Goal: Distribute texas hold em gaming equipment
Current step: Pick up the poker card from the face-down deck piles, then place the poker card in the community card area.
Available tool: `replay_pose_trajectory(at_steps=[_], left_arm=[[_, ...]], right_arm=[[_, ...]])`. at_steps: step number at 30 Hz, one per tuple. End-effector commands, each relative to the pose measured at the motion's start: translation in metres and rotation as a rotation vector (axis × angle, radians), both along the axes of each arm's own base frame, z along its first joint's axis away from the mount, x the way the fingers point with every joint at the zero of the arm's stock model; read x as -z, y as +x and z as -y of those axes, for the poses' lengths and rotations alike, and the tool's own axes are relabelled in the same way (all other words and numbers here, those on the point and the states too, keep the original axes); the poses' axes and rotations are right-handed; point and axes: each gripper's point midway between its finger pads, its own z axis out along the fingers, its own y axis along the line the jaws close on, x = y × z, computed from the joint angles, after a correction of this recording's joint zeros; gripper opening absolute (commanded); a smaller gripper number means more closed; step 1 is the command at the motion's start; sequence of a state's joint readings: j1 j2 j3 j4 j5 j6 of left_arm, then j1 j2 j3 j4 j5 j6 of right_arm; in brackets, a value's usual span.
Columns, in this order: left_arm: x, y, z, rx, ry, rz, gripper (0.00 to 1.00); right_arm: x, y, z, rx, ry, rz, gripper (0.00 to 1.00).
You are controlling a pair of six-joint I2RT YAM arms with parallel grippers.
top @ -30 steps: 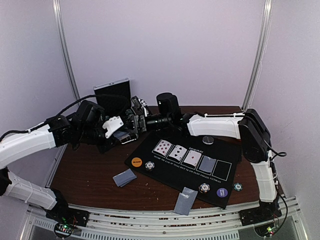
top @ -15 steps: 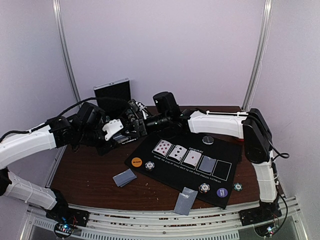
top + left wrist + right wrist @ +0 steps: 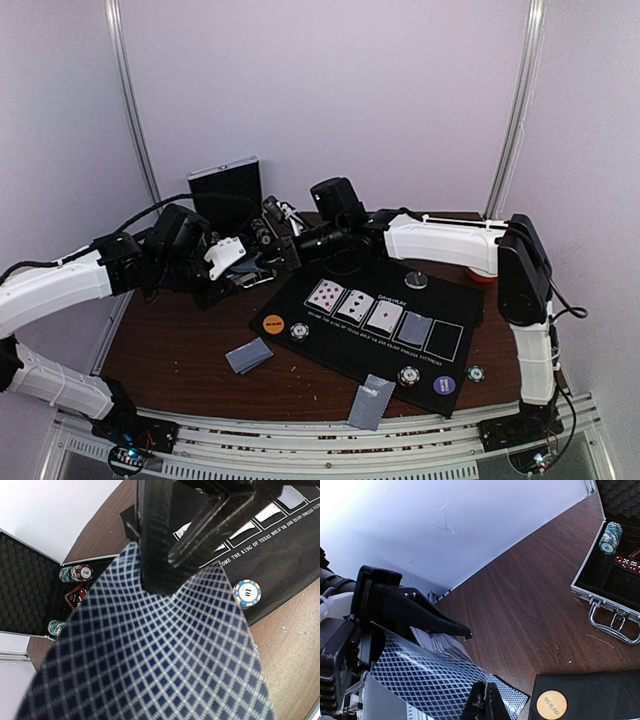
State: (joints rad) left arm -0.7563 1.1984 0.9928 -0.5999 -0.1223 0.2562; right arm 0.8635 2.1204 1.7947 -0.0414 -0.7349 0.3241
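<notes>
Over the far left of the brown wooden table (image 3: 180, 350), beside the open silver case (image 3: 225, 195), your left gripper (image 3: 175, 555) clamps the stack of blue-checked paper playing cards (image 3: 150, 655) and your right gripper (image 3: 482, 705) pinches its top card (image 3: 430, 677), so a hasty pull may drag several out.

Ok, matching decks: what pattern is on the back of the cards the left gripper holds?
The cards: dark blue with white diamond lattice; left wrist view.

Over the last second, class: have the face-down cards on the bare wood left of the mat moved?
No. The face-down cards lie where they did, the same gap from the orange button on the mat.
</notes>
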Motion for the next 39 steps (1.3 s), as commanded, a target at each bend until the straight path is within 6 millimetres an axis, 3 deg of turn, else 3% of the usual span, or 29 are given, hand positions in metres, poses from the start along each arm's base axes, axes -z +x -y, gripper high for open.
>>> replay_pose_trajectory(at_steps=[1,7,11,13,16,18,23,29,31,34,39], left_arm=[[-0.015,0.005,0.008,0.011,-0.052,0.049,0.35],[-0.014,0.005,0.007,0.007,-0.052,0.047,0.35],[-0.016,0.005,0.006,-0.002,-0.053,0.054,0.35],[-0.016,0.005,0.005,-0.007,-0.053,0.055,0.35],[-0.016,0.005,0.003,-0.013,-0.053,0.06,0.35],[-0.016,0.005,0.003,-0.013,-0.054,0.062,0.36],[-0.014,0.006,0.004,-0.009,-0.053,0.061,0.36],[-0.014,0.006,0.005,-0.002,-0.051,0.062,0.36],[-0.016,0.006,0.006,0.0,-0.053,0.065,0.36],[-0.015,0.006,0.005,-0.002,-0.051,0.063,0.36],[-0.014,0.006,0.006,0.001,-0.049,0.059,0.36]], right_arm=[[-0.037,0.005,0.014,0.029,0.015,0.064,0.0],[-0.054,0.013,0.041,0.051,0.015,0.096,0.0],[-0.057,0.021,0.077,0.059,-0.059,0.139,0.0],[-0.055,0.024,0.106,0.06,-0.145,0.199,0.0],[-0.04,0.035,0.17,0.107,-0.381,0.281,0.0],[-0.027,0.032,0.213,0.114,-0.553,0.321,0.0],[0.014,-0.008,0.302,0.002,-0.951,0.39,0.0],[0.065,-0.054,0.38,-0.16,-1.309,0.291,0.0],[0.077,-0.066,0.395,-0.197,-1.377,0.231,0.0],[0.087,-0.075,0.393,-0.251,-1.355,0.21,0.0],[0.113,-0.069,0.393,-0.309,-1.385,0.205,0.0]])
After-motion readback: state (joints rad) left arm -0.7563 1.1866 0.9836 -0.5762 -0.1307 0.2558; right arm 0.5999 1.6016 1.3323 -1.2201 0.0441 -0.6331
